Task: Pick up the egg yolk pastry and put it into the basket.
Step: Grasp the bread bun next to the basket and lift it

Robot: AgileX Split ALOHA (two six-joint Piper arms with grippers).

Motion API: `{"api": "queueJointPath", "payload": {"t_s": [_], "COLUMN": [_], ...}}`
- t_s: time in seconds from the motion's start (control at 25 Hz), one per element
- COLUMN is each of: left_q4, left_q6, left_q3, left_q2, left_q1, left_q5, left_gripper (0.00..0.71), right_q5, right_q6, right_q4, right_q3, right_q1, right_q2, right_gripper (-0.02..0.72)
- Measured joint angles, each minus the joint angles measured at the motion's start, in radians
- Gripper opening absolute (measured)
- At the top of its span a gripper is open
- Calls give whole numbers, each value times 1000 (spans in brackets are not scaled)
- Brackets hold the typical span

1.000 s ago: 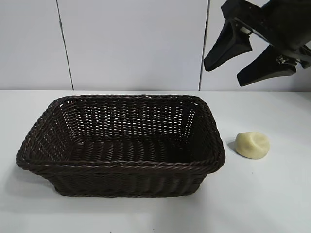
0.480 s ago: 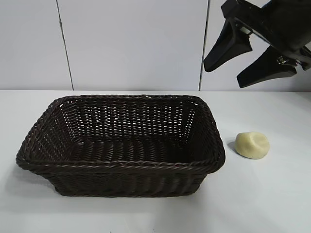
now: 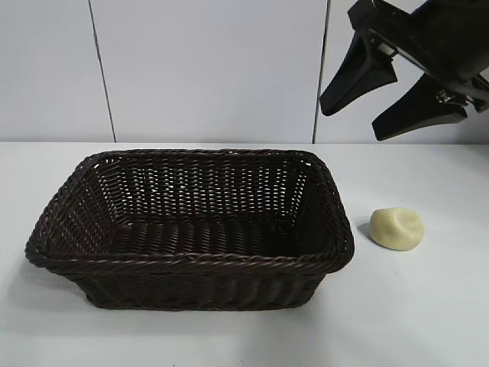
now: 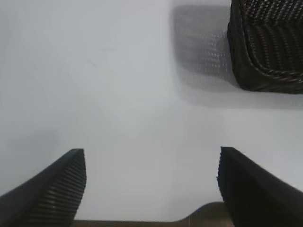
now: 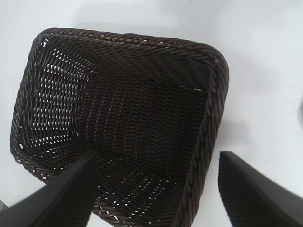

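Observation:
The egg yolk pastry (image 3: 396, 228), a small pale yellow dented lump, lies on the white table just right of the basket (image 3: 46, 229). The basket is a large dark brown wicker one, empty, at the table's middle. My right gripper (image 3: 348, 126) hangs open and empty high at the upper right, above and behind the pastry. In the right wrist view its fingers (image 5: 61, 198) frame the basket's right end (image 5: 208, 137); the pastry is out of that view. My left gripper (image 4: 151, 163) is open over bare table, with a basket corner (image 4: 267, 71) far off.
The white table (image 3: 428, 306) runs around the basket on all sides. A white panelled wall (image 3: 206, 69) stands behind.

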Motion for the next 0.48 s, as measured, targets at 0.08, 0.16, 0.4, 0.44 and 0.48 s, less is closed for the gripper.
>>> {"api": "queueJointPath", "payload": {"t_s": [0.08, 0.16, 0.4, 0.44, 0.48], "left_q4": [0, 0, 0, 0, 0], "left_q6": [0, 0, 0, 0, 0], "left_q3": [0, 0, 0, 0, 0], "left_q2": [0, 0, 0, 0, 0], "left_q1": [0, 0, 0, 0, 0], "left_q5": [0, 0, 0, 0, 0], "left_gripper": [560, 560, 560, 560, 560], "right_q5": [14, 33, 152, 189, 220], "right_q6": [14, 48, 262, 301, 328], "right_q4": [-11, -45, -309, -364, -415], "right_q3": [-4, -20, -153, -186, -218], "right_q1": [0, 0, 0, 0, 0], "right_q2": [0, 0, 44, 66, 87], "right_gripper": [517, 517, 517, 517, 517]}}
